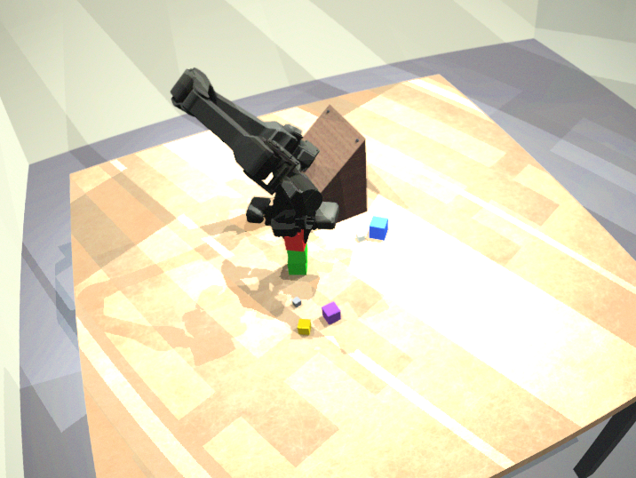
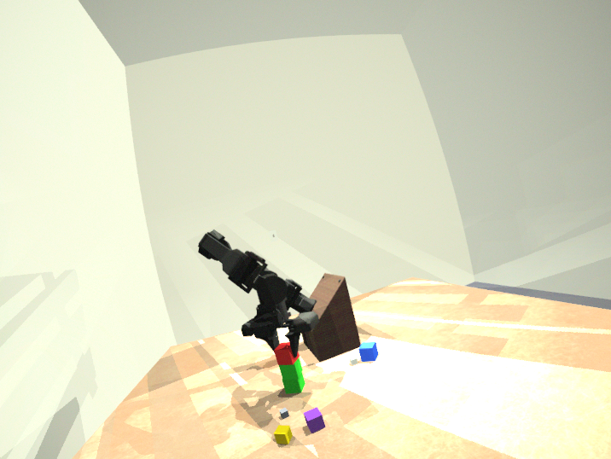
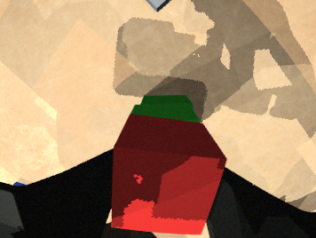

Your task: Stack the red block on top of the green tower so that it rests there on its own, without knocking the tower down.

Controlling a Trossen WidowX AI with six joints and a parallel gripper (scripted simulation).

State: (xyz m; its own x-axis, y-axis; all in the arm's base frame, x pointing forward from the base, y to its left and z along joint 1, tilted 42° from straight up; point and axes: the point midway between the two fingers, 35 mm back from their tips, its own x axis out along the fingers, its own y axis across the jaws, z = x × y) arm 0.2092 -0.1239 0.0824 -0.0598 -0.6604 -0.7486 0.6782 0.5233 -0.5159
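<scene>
The green tower (image 1: 298, 263) (image 2: 292, 376) of stacked green blocks stands upright on the table; in the wrist view only a strip of green (image 3: 166, 108) shows past the red block. The red block (image 1: 295, 241) (image 2: 286, 355) (image 3: 166, 186) is directly above the tower, and no gap shows between them in the top and exterior views. Whether it bears on the tower is hard to tell. My gripper (image 2: 286, 349) is shut on the red block, one finger on each side. In the top view the gripper's body hides the block's upper part.
A dark brown wooden wedge (image 1: 339, 164) (image 2: 333, 321) stands close behind the gripper. A blue cube (image 1: 378, 228) (image 2: 368, 351) lies to its right. A purple cube (image 1: 331, 313) (image 2: 314, 420), a yellow cube (image 1: 304, 326) (image 2: 282, 434) and a small grey cube (image 1: 296, 301) (image 2: 283, 413) lie in front of the tower.
</scene>
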